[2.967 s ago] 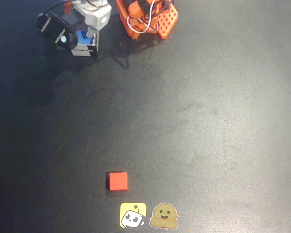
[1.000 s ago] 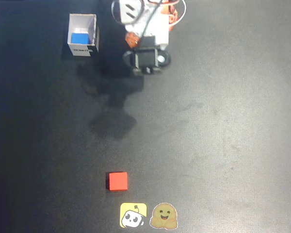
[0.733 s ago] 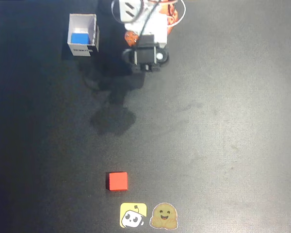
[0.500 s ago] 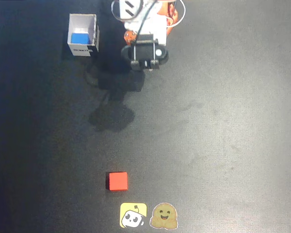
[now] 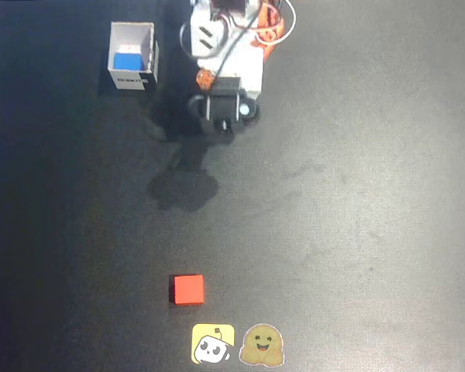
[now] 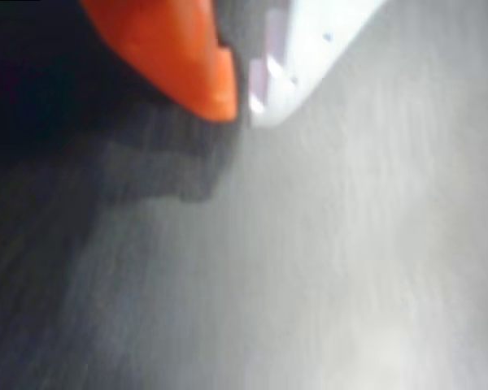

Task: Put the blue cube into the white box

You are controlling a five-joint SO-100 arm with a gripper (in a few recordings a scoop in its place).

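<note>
The blue cube lies inside the white box at the upper left of the overhead view, the box's dark label facing the table's middle. My arm's wrist hangs above the mat to the right of the box, well apart from it. In the blurred wrist view my gripper is shut: the orange finger and the white finger meet at their tips with nothing between them, above bare dark mat.
A red-orange cube sits near the front edge, with two stickers just below it. The arm's orange base stands at the top centre. The black mat is open on the right and in the middle.
Three seconds ago the gripper stood over the box; it has since swung right to the middle, leaving the cube in the box. In the last second the wrist only shifted slightly.
</note>
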